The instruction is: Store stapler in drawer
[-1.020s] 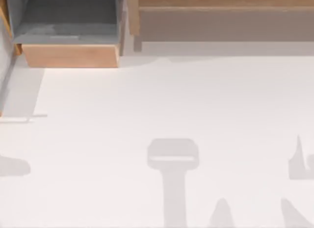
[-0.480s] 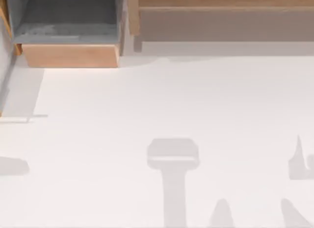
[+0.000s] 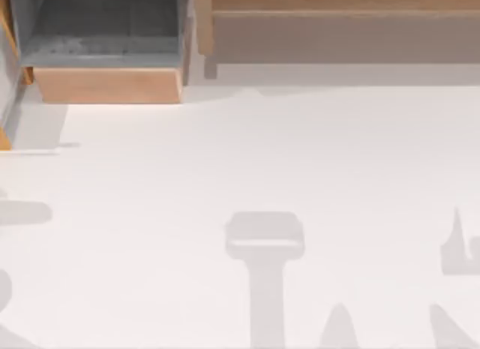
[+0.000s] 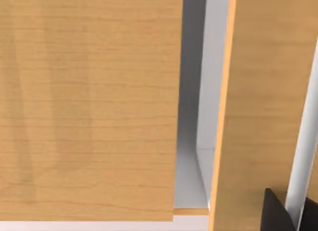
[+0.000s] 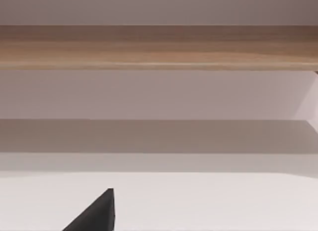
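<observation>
At the far left of the table (image 3: 247,154), a matte white surface, the drawer (image 3: 107,85) stands pulled open: a light tan wooden front panel with a fine grain, and behind it a flat grey inside, boxy and square-edged. In the left wrist view the same kind of smooth tan wood (image 4: 89,107) sits very close, with a narrow grey-white gap beside it, and a black wedge of the left gripper's finger (image 4: 275,213) juts in at the edge. How wide the left gripper stands, I cannot tell. To the right of the drawer runs the wider brown wooden shelf unit (image 3: 337,4), long and plain. The right wrist view faces that shelf's wooden board (image 5: 159,47), with a black pointed fingertip (image 5: 99,213) low in the picture; the right gripper's spread I cannot tell either. I cannot make out the stapler anywhere, in the drawer or on the table.
</observation>
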Controlling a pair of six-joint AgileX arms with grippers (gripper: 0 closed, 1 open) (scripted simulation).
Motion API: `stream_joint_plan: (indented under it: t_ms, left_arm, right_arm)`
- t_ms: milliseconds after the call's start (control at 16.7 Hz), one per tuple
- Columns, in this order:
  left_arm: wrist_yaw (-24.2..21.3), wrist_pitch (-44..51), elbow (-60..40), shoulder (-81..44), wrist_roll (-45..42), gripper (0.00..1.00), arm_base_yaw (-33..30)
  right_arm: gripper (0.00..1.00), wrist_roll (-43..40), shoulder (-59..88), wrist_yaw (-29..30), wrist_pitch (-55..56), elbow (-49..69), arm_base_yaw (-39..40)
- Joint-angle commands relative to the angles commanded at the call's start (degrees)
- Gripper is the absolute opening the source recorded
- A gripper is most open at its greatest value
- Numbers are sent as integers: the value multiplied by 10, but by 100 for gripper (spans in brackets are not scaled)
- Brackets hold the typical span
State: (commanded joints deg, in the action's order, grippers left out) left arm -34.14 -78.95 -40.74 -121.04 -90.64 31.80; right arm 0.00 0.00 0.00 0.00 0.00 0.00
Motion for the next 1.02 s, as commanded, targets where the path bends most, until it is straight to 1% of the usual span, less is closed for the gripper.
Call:
stream_joint_plan:
  t_ms: [120, 420, 780, 1020]
  left_arm:
    - [8, 9, -13, -6, 1, 0, -9]
    - [11, 17, -20, -14, 2, 0, -10]
    - [52, 77, -138, -63, 3, 0, -50]
    - [58, 88, -152, -69, 4, 0, -57]
  right_arm:
    - [100, 0, 0, 0, 0, 0, 0]
    - [100, 0, 0, 0, 0, 0, 0]
    - [100, 0, 0, 0, 0, 0, 0]
    - [100, 0, 0, 0, 0, 0, 0]
